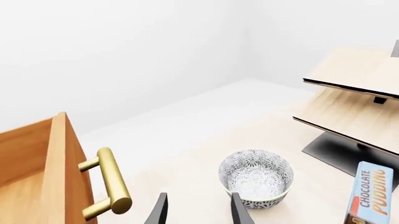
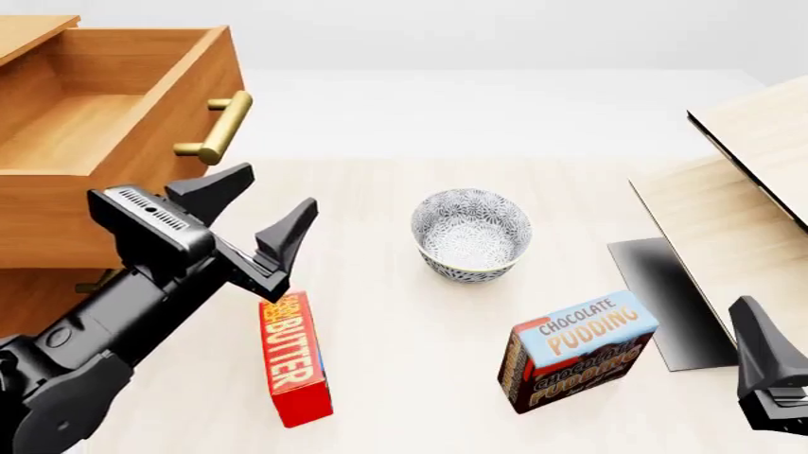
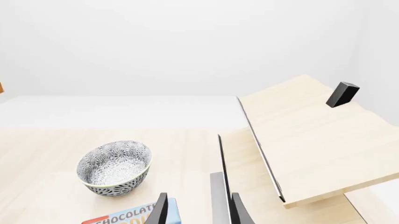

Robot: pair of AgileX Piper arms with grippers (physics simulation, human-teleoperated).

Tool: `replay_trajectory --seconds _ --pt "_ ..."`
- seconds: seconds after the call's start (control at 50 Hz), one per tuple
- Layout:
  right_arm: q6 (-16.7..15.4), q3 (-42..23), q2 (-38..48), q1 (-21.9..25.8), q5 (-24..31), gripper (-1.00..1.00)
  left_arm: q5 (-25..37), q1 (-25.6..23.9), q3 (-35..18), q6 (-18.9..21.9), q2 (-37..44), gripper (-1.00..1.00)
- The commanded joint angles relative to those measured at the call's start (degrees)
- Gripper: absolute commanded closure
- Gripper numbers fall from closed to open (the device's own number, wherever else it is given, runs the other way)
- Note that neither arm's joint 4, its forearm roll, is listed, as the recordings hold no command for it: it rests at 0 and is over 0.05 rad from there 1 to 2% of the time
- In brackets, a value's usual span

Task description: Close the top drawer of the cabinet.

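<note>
Front view shows the top drawer [image 2: 108,104] pulled well out of the cabinet [image 2: 51,274] at the table's left, its brass handle [image 2: 225,126] facing the bowl [image 2: 471,234], while the left gripper [image 2: 261,210] hangs just in front of and below that handle, jaws spread wide and holding nothing. The main risk, I judge, is a push that lands on the handle bar or the drawer's corner instead of its flat front, so the fingers slip off or skew the drawer. The right gripper [image 3: 197,208], also spread wide and empty, sits far off near the pudding box [image 2: 578,352].
</note>
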Motion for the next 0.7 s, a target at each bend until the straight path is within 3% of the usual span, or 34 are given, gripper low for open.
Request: replay_trajectory --seconds 0.02,0.7 --pt "0.0 0.0 0.0 0.0 0.0 -1.0 0.1 2.1 0.7 -0.3 -0.6 -1.0" --pt "0.0 0.0 0.0 0.0 0.0 -1.0 3.5 7.7 0.7 -1.4 -4.1 -1.0"
